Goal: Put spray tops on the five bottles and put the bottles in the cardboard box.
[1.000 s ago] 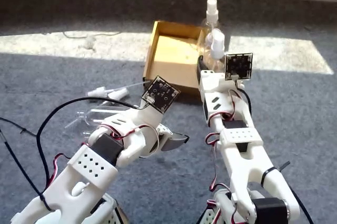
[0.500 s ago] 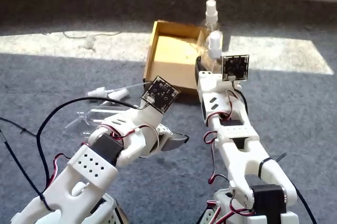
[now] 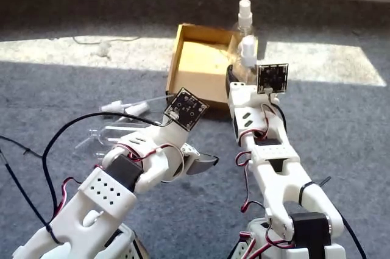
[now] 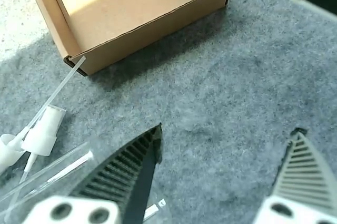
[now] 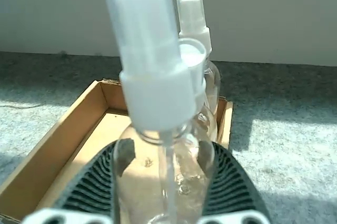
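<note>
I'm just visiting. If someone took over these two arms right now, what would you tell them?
Left gripper: jaws open, empty, over the carpet near a loose spray top and an uncapped bottle lying down.
Right gripper: shut on a capped bottle at the right side of the cardboard box.
Done: two other bottles, capped, stand at the box's far right.
Left: box the held one, then cap and box those on the carpet.

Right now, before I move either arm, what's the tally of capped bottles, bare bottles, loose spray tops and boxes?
Capped bottles: 3, one of them held in the right gripper
Bare bottles: 2, lying on the carpet, as far as the clear glass lets me tell
Loose spray tops: 2
Cardboard box: 1
Total: 8
</note>
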`<state>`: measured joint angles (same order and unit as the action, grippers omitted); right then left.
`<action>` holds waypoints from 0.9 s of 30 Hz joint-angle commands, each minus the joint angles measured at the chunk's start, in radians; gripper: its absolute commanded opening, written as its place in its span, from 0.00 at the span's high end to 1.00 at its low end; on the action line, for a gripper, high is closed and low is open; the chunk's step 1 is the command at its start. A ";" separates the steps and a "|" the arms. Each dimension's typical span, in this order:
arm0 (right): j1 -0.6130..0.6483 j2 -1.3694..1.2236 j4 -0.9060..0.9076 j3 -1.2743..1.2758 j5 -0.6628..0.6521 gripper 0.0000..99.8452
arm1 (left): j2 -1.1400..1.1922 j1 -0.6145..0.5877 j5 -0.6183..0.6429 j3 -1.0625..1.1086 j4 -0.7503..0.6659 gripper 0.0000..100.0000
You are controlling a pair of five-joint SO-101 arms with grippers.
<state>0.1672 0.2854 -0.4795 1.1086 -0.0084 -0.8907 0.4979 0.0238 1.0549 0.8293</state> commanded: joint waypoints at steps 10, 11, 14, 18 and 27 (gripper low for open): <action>-0.012 -0.002 -0.008 -0.067 -0.005 1.00 | -0.015 -0.007 -0.003 -0.007 -0.017 0.66; -0.012 -0.002 -0.008 -0.067 -0.005 1.00 | -0.015 -0.007 -0.003 -0.007 -0.017 0.66; -0.012 -0.002 -0.015 -0.068 -0.005 1.00 | -0.015 -0.007 -0.003 -0.007 -0.017 0.66; -0.012 -0.002 -0.007 -0.107 -0.005 1.00 | -0.015 -0.007 -0.003 -0.007 -0.017 0.66; -0.005 -0.070 -0.005 -0.127 -0.005 1.00 | -0.015 -0.007 -0.003 -0.007 -0.017 0.66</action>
<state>0.1657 0.2409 -0.4795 1.0487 -0.0084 -0.8907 0.4979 0.0238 1.0549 0.8293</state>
